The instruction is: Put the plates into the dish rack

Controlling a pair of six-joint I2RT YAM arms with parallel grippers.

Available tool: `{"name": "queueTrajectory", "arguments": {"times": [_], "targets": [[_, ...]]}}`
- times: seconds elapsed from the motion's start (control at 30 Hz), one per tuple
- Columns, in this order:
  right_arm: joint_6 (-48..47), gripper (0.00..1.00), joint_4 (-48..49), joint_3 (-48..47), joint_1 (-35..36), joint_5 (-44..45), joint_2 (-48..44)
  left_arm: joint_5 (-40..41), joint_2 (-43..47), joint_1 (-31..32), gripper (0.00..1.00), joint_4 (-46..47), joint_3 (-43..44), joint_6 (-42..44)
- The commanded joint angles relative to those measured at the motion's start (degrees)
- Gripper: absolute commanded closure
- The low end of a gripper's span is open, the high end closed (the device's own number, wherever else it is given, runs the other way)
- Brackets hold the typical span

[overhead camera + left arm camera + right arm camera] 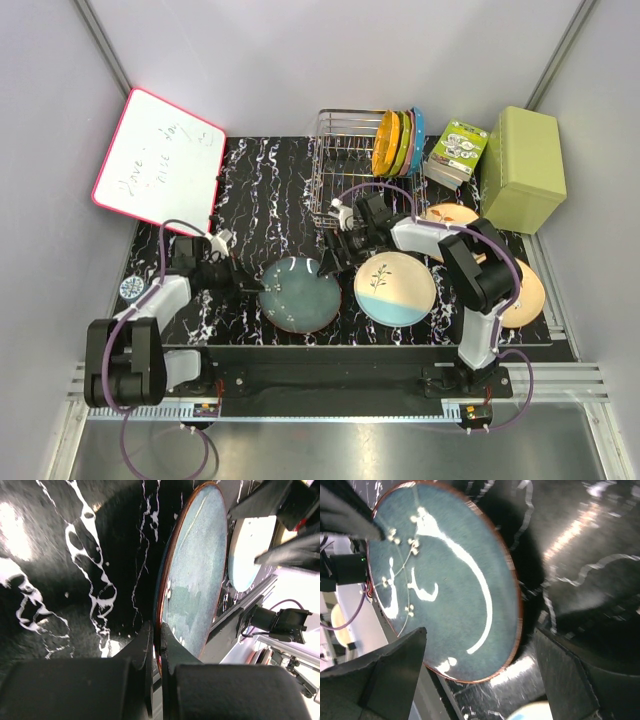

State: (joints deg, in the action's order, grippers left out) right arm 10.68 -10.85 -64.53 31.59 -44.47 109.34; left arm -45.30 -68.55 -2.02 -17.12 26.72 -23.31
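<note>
Teal plate (299, 292) above the bench (262, 190), left rim pinched by the left gripper (156, 635), jaws closed on it; right gripper (480, 635) hovers at its far edge, jaws spread wide. Rack (345, 165) stands behind, small bright plates (398, 142) at its right end.

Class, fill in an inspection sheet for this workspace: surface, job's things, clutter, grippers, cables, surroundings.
Surface: black marbled mat, no spills seen.
Job's things: teal plate above the mat; cream-blue plate, two peach plates on the mat; none in the rack.
Clutter: small bright plates in rack; green-white pack; green box; whiteboard.
Grippers: left gripper jaws shut on teal plate's rim; right gripper jaws open at its opposite edge.
Cables: purple cables looping along both arms.
Surroundings: grey walls; metal frame rails; grey floor in front.
</note>
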Motion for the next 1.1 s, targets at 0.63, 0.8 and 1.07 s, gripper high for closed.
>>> {"name": "queueTrajectory", "arguments": {"times": [0.63,0.8,1.07], "targets": [[15.1,0.08,0.4,2.7,6.8,-2.4,-9.4,2.8,2.2,-1.8,1.0,-1.9,0.4,-8.7],[20.6,0.08,3.1,4.1,6.8,-1.1,-9.0,2.5,3.2,-1.9,1.0,-1.1,-1.8,-12.0],[21.5,0.07,3.4,6.6,6.8,1.9,-9.4,-15.7,9.4,-3.2,1.0,19.3,-7.5,-20.6]]}}
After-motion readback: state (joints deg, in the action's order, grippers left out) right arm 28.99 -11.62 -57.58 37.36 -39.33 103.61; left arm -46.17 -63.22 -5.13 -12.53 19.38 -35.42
